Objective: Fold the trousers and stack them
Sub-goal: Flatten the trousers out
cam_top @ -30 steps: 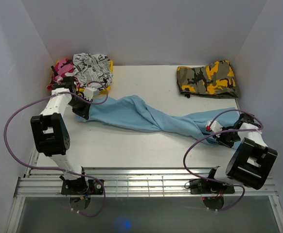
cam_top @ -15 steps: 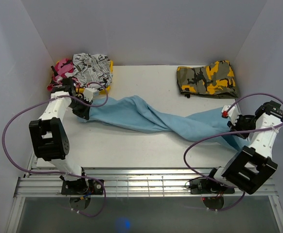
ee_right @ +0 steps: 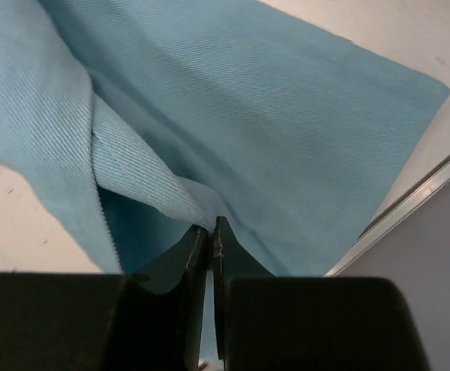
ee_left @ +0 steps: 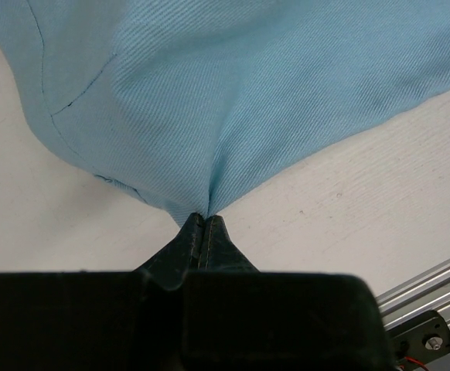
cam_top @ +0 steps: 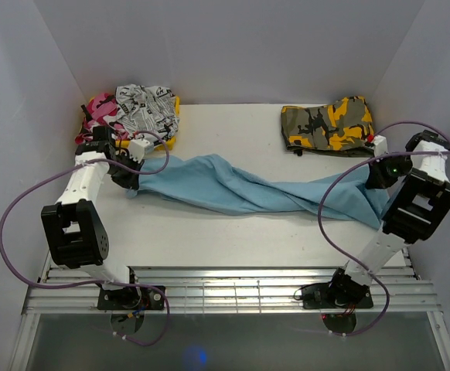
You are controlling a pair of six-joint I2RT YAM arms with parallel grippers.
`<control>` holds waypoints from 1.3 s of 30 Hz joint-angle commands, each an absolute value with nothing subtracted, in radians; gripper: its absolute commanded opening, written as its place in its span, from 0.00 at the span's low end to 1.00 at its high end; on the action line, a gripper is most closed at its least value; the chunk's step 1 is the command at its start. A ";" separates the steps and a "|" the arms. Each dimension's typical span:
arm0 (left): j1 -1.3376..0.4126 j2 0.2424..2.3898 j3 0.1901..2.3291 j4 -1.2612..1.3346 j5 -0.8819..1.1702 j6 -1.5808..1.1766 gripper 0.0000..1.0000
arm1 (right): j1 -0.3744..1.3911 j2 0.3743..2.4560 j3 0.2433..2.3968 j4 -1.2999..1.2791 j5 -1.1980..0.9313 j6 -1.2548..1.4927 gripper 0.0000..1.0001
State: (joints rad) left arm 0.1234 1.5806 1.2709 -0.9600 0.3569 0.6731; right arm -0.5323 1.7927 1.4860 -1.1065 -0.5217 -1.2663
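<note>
The light-blue trousers [cam_top: 240, 189] stretch across the white table from left to right, twisted in the middle. My left gripper [cam_top: 131, 179] is shut on their left end, with the cloth pinched at the fingertips in the left wrist view [ee_left: 202, 219]. My right gripper [cam_top: 380, 174] is shut on their right end, raised near the right wall. In the right wrist view [ee_right: 212, 226] a fold of the trousers [ee_right: 271, 139] is clamped between the jaws, with the rest hanging below.
A folded camouflage garment [cam_top: 329, 125] lies at the back right. A heap of patterned clothes [cam_top: 132, 112] lies at the back left. The table's right edge [ee_right: 410, 202] is close to my right gripper. Metal rails [cam_top: 233, 287] run along the front.
My right gripper has carried the trousers' right end up and back toward the right wall, pulling the cloth straighter. My left gripper has stayed almost in place, still holding.
</note>
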 commanded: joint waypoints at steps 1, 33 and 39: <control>0.133 1.551 1.276 -0.943 0.377 0.677 0.00 | -0.523 1.911 1.601 -0.979 -0.485 -0.993 0.08; 0.224 1.526 1.210 -0.957 0.354 0.792 0.00 | -0.618 1.385 0.967 -0.917 -0.187 -1.542 0.59; 0.227 1.531 1.206 -0.954 0.348 0.793 0.00 | -0.618 1.362 0.890 -0.787 -0.195 -1.600 0.65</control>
